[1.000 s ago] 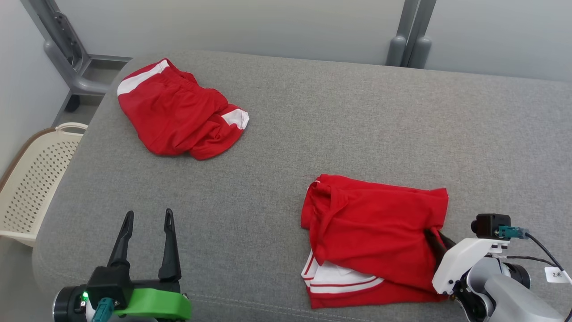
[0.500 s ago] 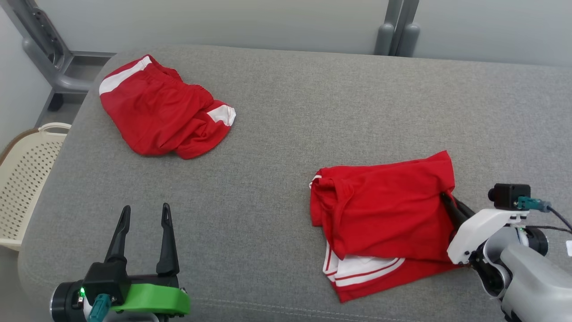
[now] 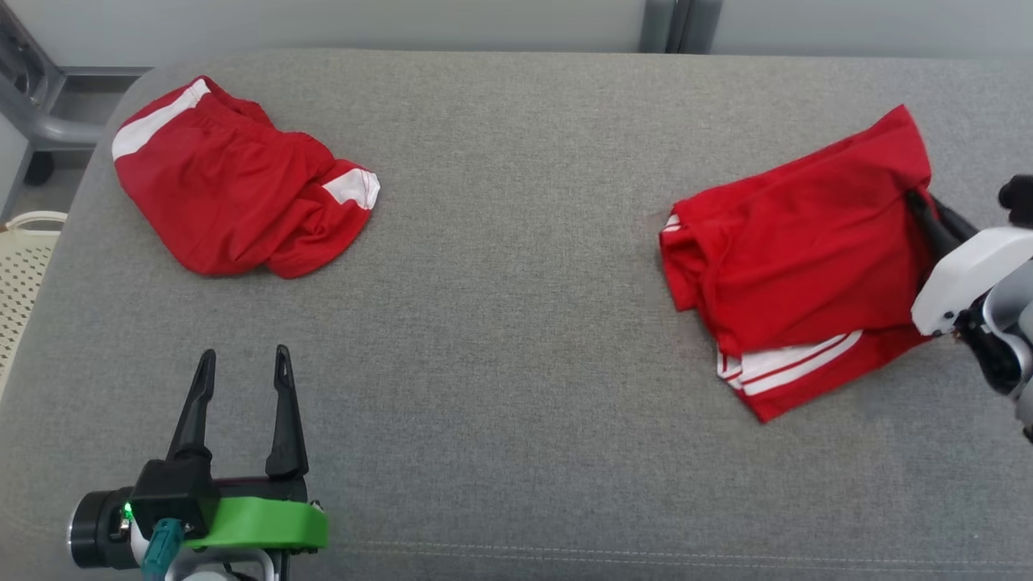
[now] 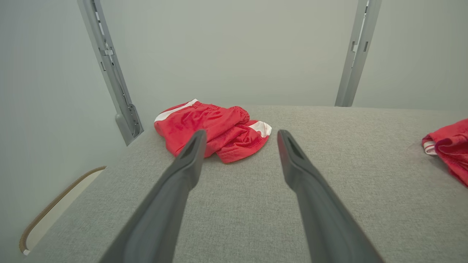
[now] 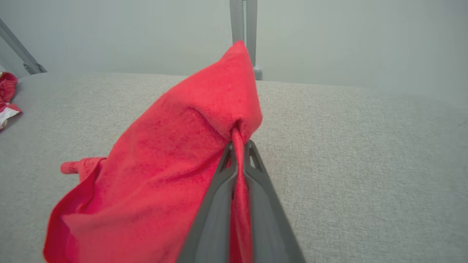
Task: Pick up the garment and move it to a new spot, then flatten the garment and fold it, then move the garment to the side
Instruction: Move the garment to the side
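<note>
Right gripper [image 3: 920,211] is now clamped on the right edge of the folded red garment [image 3: 799,258]. A second ago the jaws were part open with a finger under that edge. In the right wrist view, the right gripper [image 5: 239,148] has fabric bunched between its fingers, and a corner of the folded red garment [image 5: 164,164] peaks above the tips. The head camera has panned, so the frame shift isn't all object motion. Measured against the red shorts [image 3: 218,194], though, the garment has gone right and toward the far side of the grey cushion [image 3: 516,323], well apart from them. It has also rotated, and the white-striped hem now angles toward the far right. Most of it lies on the cushion and it's folded as before. Left gripper [image 3: 242,355] is unchanged, fingers spread wide with nothing in them, hovering at the near left. The shorts haven't moved on the cushion. Basket [image 3: 20,266] shows at the left edge.
</note>
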{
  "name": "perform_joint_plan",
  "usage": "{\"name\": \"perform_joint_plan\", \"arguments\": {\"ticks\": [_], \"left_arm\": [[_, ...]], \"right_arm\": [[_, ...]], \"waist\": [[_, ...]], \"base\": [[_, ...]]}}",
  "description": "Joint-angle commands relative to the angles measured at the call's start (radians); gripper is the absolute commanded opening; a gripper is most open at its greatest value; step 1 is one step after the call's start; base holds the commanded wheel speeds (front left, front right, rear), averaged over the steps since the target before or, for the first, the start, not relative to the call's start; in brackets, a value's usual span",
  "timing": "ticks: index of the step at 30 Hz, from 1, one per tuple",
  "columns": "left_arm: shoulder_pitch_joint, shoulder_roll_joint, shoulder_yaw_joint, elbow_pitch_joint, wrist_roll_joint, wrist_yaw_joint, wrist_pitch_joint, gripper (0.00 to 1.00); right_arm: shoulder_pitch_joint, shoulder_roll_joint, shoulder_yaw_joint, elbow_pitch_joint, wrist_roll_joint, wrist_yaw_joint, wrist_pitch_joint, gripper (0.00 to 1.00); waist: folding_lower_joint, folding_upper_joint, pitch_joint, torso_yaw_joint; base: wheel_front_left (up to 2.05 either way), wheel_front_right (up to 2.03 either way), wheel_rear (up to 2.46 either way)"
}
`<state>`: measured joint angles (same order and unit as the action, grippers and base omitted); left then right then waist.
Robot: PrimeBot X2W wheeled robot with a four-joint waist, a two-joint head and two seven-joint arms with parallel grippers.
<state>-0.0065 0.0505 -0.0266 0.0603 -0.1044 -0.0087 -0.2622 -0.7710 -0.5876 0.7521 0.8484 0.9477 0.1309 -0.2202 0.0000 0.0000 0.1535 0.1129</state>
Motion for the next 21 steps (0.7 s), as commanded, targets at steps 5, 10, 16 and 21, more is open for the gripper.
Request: {"name": "perform_joint_plan", "arguments": {"ticks": [5, 10, 16, 21], "left_arm": [[-0.035, 0.0, 0.025, -0.025, 0.024, -0.012, -0.002, 1.0], [-0.048, 0.0, 0.045, -0.045, 0.042, -0.024, -0.002, 1.0], [-0.049, 0.002, 0.077, -0.067, 0.056, -0.03, -0.002, 1.0], [-0.056, 0.007, 0.095, -0.077, 0.061, -0.037, -0.002, 1.0]], "right_arm": [[-0.094, -0.074, 0.017, 0.026, -0.001, 0.0, 0.015, 0.0], [-0.163, -0.132, 0.028, 0.061, -0.005, 0.0, 0.023, 0.0], [-0.239, -0.185, 0.032, 0.097, 0.003, 0.0, 0.024, 0.0], [-0.283, -0.212, 0.042, 0.125, -0.012, 0.0, 0.028, 0.0]], "waist": [[0.0, 0.0, 0.081, -0.045], [0.0, 0.0, 0.131, -0.053], [0.0, 0.0, 0.177, -0.064], [0.0, 0.0, 0.205, -0.069]], "base": [[0.0, 0.0, 0.0], [0.0, 0.0, 0.0], [0.0, 0.0, 0.0], [0.0, 0.0, 0.0]]}}
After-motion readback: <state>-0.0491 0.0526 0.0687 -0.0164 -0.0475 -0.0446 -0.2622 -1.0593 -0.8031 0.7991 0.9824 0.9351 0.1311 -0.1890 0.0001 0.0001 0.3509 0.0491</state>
